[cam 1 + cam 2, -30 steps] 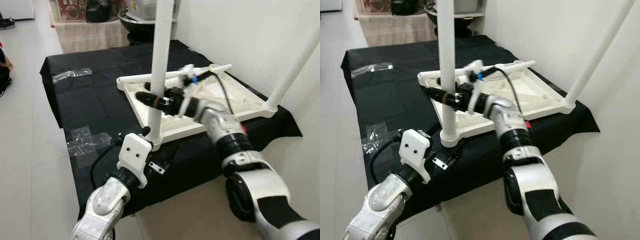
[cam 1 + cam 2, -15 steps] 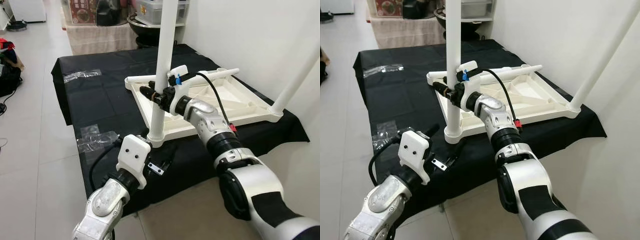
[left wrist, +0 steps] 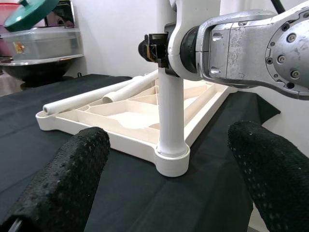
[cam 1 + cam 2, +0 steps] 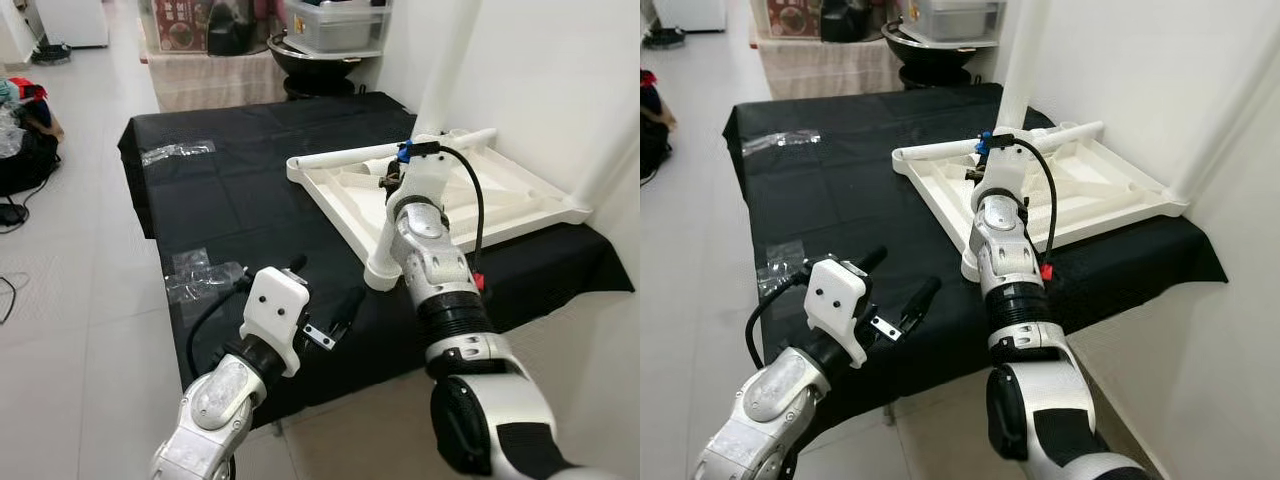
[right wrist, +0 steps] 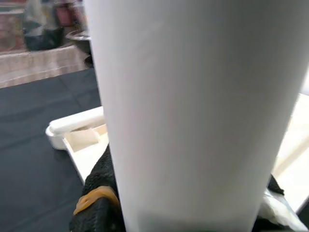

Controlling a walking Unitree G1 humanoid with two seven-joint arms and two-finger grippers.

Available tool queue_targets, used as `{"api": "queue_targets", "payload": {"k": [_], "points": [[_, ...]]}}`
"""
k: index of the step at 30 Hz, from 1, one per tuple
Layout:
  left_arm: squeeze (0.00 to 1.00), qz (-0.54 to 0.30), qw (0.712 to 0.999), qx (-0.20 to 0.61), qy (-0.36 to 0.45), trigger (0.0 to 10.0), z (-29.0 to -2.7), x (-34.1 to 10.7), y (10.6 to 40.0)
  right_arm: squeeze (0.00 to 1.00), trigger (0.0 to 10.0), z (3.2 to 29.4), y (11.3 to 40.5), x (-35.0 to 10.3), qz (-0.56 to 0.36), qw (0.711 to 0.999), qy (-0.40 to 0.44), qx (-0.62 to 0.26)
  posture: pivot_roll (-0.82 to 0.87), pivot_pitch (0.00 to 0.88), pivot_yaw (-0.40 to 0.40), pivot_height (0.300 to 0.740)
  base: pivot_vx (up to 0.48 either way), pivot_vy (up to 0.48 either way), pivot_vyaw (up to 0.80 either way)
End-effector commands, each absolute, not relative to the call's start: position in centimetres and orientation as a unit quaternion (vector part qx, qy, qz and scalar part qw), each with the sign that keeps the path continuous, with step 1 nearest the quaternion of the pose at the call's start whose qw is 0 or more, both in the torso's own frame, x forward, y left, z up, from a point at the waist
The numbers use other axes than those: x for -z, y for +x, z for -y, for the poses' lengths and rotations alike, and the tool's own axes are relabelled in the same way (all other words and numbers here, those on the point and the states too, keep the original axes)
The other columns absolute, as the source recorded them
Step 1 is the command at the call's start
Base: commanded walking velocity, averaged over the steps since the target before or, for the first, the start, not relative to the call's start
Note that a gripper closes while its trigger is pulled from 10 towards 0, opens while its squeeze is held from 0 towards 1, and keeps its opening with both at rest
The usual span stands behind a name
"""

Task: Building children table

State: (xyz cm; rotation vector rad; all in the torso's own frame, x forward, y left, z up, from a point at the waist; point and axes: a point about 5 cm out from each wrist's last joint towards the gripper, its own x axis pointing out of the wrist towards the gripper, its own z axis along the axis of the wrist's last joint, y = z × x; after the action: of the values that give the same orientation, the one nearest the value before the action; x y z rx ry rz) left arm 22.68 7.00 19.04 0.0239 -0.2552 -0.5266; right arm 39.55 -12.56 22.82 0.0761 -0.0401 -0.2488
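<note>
An upside-down white plastic children's table top [image 4: 520, 195] is seen on the black-draped worktop [image 4: 240, 190]. An upright white tubular leg [image 3: 170, 104] at its near corner is grasped by the right claw [image 3: 157, 47]. The left claw [image 4: 325, 300] is held released, near the worktop's near edge.

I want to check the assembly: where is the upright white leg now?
The upright white leg stands in the near corner socket of the upturned tabletop on the black cloth, gripped by the right end effector.

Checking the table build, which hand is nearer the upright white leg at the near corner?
Right. The right hand is clamped on the upright white leg; the left hand hangs open short of it, over the black cloth.
</note>
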Motion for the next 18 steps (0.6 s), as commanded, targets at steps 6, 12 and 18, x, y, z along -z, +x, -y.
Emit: {"api": "queue_targets", "payload": {"k": [6, 12, 18], "points": [[0.0, 0.119, 0.959, 0.258, 0.014, 10.0, -7.1, -18.6, 22.7, 1.0, 10.0, 13.0, 39.2, -23.9, 0.063, 0.986, 0.063, 0.141, 0.03, 0.02, -0.098, 0.74, 0.0, 0.0, 0.0], [0.0, 0.116, 0.959, 0.259, 0.014, 10.0, -7.1, -18.4, 22.7, 1.0, 10.0, 12.3, 37.9, -25.8, 0.12, 0.982, 0.06, 0.131, 0.02, 0.021, -0.095, 0.74, 0.0, 0.0, 0.0], [0.0, 0.116, 0.959, 0.259, 0.015, 10.0, -7.2, -18.4, 22.8, 1.0, 10.0, 12.7, 36.6, -25.4, 0.123, 0.984, 0.053, 0.122, 0.01, 0.023, -0.088, 0.74, 0.0, 0.0, 0.0]]}}
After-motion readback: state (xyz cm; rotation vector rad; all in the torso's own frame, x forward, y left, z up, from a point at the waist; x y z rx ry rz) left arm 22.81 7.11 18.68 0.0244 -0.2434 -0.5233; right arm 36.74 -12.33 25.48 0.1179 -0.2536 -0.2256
